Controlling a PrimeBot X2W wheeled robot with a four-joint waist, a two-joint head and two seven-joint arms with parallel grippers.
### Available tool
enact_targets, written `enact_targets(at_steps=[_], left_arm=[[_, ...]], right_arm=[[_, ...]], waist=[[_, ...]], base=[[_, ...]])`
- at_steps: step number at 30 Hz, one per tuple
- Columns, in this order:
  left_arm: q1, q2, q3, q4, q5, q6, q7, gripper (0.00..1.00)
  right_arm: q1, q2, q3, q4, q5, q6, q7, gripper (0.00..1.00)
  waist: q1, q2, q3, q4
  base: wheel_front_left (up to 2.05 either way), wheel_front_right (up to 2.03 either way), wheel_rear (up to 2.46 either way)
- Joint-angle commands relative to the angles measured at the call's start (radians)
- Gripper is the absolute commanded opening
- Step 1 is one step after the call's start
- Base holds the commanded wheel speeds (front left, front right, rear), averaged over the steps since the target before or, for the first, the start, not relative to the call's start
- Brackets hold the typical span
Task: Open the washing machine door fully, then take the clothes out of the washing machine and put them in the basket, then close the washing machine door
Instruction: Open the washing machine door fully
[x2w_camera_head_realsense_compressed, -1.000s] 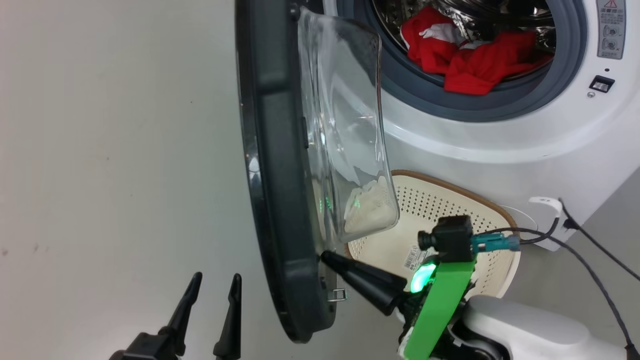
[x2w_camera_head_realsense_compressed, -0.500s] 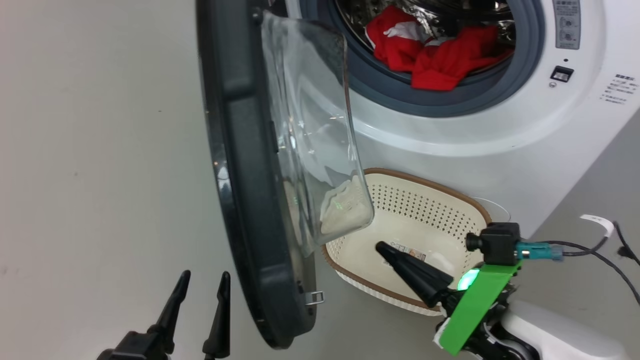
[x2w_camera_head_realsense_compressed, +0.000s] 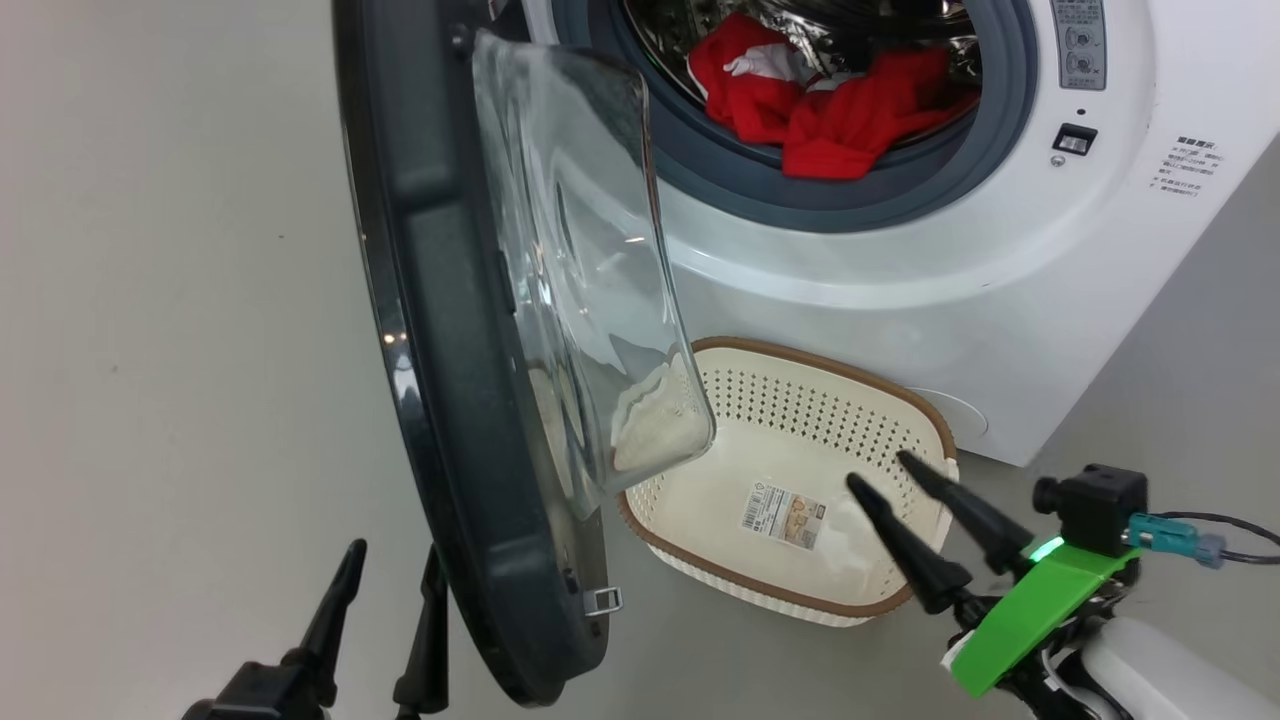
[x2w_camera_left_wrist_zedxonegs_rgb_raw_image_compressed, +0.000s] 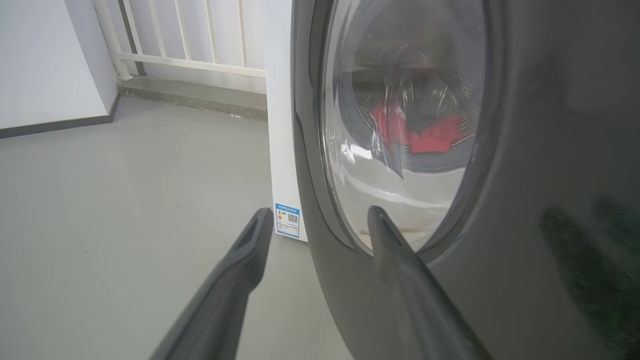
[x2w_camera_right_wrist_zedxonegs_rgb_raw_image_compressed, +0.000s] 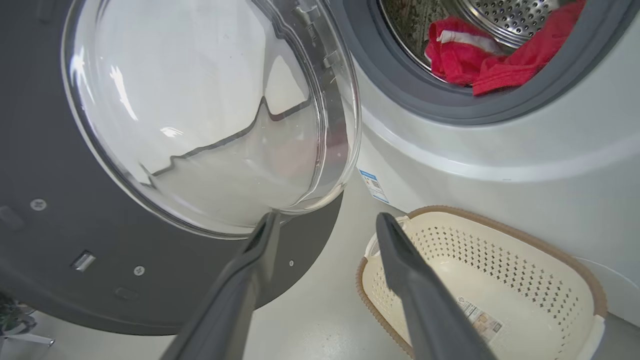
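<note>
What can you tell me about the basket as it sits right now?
The basket is a small rectangular cream plastic tub with perforated walls, a brown woven-look rim, a white end handle and a label sticker on its bottom. It stands upright and empty on the grey floor, close before the washing machine, beside the open door. The right gripper hovers over its near corner, fingers apart, seemingly not touching it.

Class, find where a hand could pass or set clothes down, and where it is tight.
The basket is empty inside its brown rim. Bare floor lies left of the door. Above the clothes the drum mouth is open. Tightest: the strip between door glass and basket.
</note>
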Motion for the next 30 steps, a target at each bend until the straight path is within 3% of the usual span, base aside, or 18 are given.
enact_targets(at_steps=[1,8,15,20,26,30], left_arm=[[-0.025,0.011,0.036,-0.021,0.009,-0.002,-0.012,1.00],[-0.031,0.011,0.037,-0.018,0.007,-0.001,-0.012,1.00],[-0.031,0.011,0.040,-0.018,0.008,-0.002,-0.012,1.00],[-0.030,0.011,0.042,-0.022,0.013,-0.004,-0.012,1.00],[-0.029,0.011,0.039,-0.025,0.016,-0.004,-0.012,1.00],[-0.026,0.011,0.036,-0.025,0.016,-0.004,-0.012,1.00]], right_arm=[[0.036,0.006,-0.049,-0.008,-0.066,0.008,-0.006,1.00],[0.117,0.052,-0.224,-0.002,-0.299,0.008,-0.006,1.00],[0.182,0.120,-0.381,-0.030,-0.455,0.008,-0.006,1.00],[0.247,0.203,-0.528,-0.084,-0.614,0.008,-0.006,1.00],[0.304,0.271,-0.630,-0.117,-0.713,0.008,-0.006,1.00],[0.332,0.294,-0.645,-0.109,-0.739,0.008,-0.006,1.00]], waist=[[0.0000,0.0000,0.001,-0.001],[0.0000,0.0000,0.006,-0.001],[0.0000,0.0000,0.004,-0.001],[0.0000,0.0000,0.001,-0.002],[0.0000,0.0000,-0.001,0.003],[0.0000,0.0000,-0.003,0.005]], base=[[0.00,0.00,0.00],[0.00,0.00,0.00],[0.00,0.00,0.00],[0.00,0.00,0.00],[0.00,0.00,0.00],[0.00,0.00,0.00]])
